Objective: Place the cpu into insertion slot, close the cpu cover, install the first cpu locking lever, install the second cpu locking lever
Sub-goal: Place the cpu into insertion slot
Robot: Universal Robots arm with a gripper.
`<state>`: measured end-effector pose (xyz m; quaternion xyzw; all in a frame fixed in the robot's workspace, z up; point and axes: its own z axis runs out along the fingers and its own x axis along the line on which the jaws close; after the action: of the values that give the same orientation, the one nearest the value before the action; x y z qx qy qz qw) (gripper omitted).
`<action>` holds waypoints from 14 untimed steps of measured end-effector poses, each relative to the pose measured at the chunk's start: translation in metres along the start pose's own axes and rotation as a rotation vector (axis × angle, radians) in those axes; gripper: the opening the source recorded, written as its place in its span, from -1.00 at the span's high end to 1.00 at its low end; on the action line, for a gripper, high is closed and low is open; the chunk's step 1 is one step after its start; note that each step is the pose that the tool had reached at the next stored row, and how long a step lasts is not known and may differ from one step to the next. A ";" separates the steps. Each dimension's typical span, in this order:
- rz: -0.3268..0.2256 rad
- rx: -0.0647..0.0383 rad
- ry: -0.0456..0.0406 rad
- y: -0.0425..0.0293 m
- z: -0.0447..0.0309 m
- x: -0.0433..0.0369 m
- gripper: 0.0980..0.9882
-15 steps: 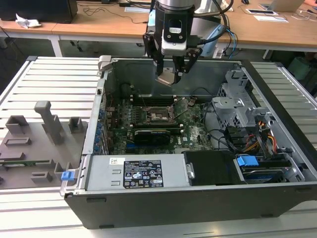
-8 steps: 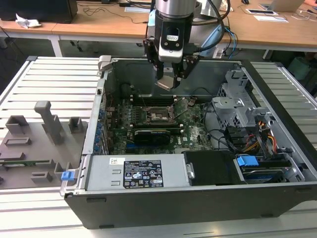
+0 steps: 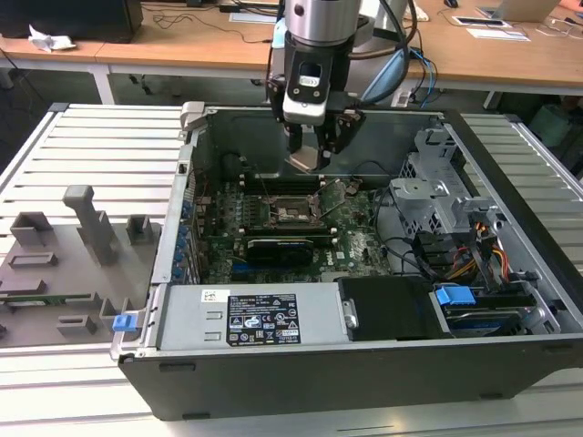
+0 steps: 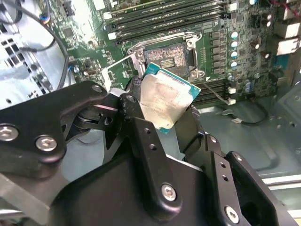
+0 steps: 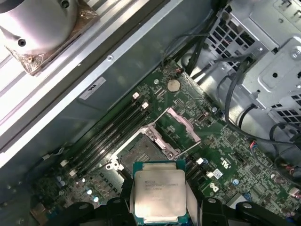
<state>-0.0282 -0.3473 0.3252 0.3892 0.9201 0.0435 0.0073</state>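
Slatted metal table [image 3: 100,146] fills the foreground of the exterior view; wooden desks [image 3: 182,45] run along the upper edge.

- Computer case [image 3: 364,364]: lying open at the centre of the exterior view, with the motherboard [image 3: 273,228] exposed inside.
- Power supply [image 3: 255,319]: grey box, lower centre of the exterior view.
- Grey fixture [image 3: 64,255]: on the table at the exterior view's left, apart from the case.
- Gripper [image 3: 317,155]: upper centre of the exterior view, hanging above the motherboard, fingers closed on the cpu.
- Cpu [image 4: 164,96] [image 5: 159,190]: held by two opposite edges, metal top showing in both wrist views, tilted in the second wrist view, clear of the board.
- Socket [image 5: 141,150]: bare, near the held cpu.
- Cpu cover [image 5: 186,123]: swung open just beside the socket.
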 end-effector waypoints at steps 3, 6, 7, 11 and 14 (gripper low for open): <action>0.063 -0.001 -0.0054 -0.0002 0.0027 -0.0001 0.03; 0.136 -0.003 -0.0117 -0.0004 0.0052 -0.0001 0.03; 0.155 -0.003 -0.0134 -0.0005 0.0058 -0.0001 0.03; 0.235 -0.005 -0.0202 -0.0008 0.0088 -0.0002 0.03; 0.283 -0.006 -0.0243 -0.0010 0.0110 -0.0002 0.03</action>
<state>-0.0282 -0.3473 0.3141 0.5154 0.8558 0.0420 0.0133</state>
